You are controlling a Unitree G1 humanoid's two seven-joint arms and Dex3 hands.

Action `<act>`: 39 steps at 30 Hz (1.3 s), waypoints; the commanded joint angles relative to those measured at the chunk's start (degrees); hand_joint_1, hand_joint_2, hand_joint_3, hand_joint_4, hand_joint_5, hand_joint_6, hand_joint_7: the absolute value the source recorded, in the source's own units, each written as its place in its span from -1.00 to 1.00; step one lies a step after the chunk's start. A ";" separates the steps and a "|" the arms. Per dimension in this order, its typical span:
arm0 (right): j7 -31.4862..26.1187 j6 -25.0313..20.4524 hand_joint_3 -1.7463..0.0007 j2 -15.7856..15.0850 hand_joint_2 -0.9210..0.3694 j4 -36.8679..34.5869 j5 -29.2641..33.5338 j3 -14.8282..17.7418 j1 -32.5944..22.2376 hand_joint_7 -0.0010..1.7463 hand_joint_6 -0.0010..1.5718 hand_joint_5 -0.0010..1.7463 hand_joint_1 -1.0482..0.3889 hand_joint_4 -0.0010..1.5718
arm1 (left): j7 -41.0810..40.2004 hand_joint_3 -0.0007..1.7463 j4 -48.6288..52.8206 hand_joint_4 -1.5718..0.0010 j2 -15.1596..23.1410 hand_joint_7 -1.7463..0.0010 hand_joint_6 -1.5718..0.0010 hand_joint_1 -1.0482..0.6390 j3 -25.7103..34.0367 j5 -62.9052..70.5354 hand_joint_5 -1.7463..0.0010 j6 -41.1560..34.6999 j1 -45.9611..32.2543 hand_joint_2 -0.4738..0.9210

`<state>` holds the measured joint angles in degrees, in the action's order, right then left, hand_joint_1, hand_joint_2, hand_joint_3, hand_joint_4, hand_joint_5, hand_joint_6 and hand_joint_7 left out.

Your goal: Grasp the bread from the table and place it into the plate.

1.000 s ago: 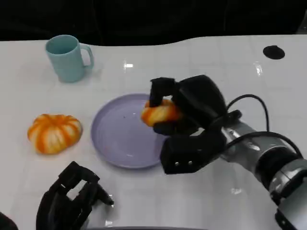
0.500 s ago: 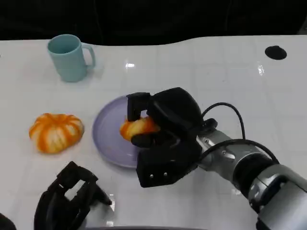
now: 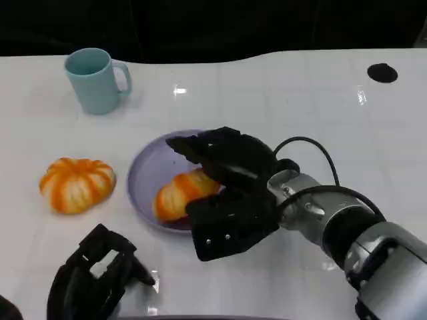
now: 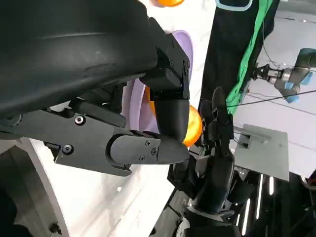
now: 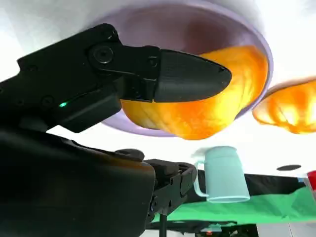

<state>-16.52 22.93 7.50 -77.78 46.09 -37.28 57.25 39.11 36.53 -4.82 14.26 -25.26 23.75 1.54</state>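
Note:
The bread [image 3: 177, 193], an orange-brown oblong roll, lies on the lilac plate [image 3: 150, 170] toward its near right side. My right hand [image 3: 230, 193] hovers over the plate's right half with its fingers spread above and beside the roll and no grip on it. In the right wrist view the bread [image 5: 217, 108] rests on the plate [image 5: 163, 24] just beyond a fingertip [image 5: 187, 76]. My left hand [image 3: 93, 280] rests at the table's near left edge, holding nothing. The left wrist view shows the bread [image 4: 193, 126] past that hand's own fingers [image 4: 148, 148].
An orange striped pumpkin-shaped piece [image 3: 77, 185] sits left of the plate. A light blue mug [image 3: 97, 80] stands at the back left. A small black disc [image 3: 381, 72] marks the far right of the white table.
My right hand carried the bread leftward and down over the plate, then its fingers spread and the roll came to lie on the plate. The left hand stayed put.

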 commanded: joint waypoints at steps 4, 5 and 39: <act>2.05 4.27 0.06 -3.83 -1.00 1.77 -3.50 2.89 0.11 -1.00 -1.00 -1.00 -1.00 -1.00 | -0.06 -0.70 0.30 0.23 0.67 -0.78 0.37 -0.39 0.07 0.05 -1.00 0.06 0.33 1.00; 2.63 5.67 0.07 -4.51 -1.00 2.00 -4.53 3.70 -0.34 -1.00 -1.00 -1.00 -1.00 -1.00 | 0.08 -0.70 0.41 0.23 0.64 -0.78 0.38 -0.39 0.08 0.05 -1.00 0.30 0.36 1.00; 60.84 10.08 0.84 -6.71 -1.00 10.32 -62.04 48.83 -22.93 -0.54 0.99 -0.33 -1.00 0.98 | -1.34 -0.72 -0.39 0.22 -0.33 -0.75 0.35 -0.41 -0.22 0.85 -1.00 -0.51 0.54 1.00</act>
<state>42.00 37.19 1.32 -68.57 -13.54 9.66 36.12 38.82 37.27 -6.12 14.13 -24.73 24.02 2.76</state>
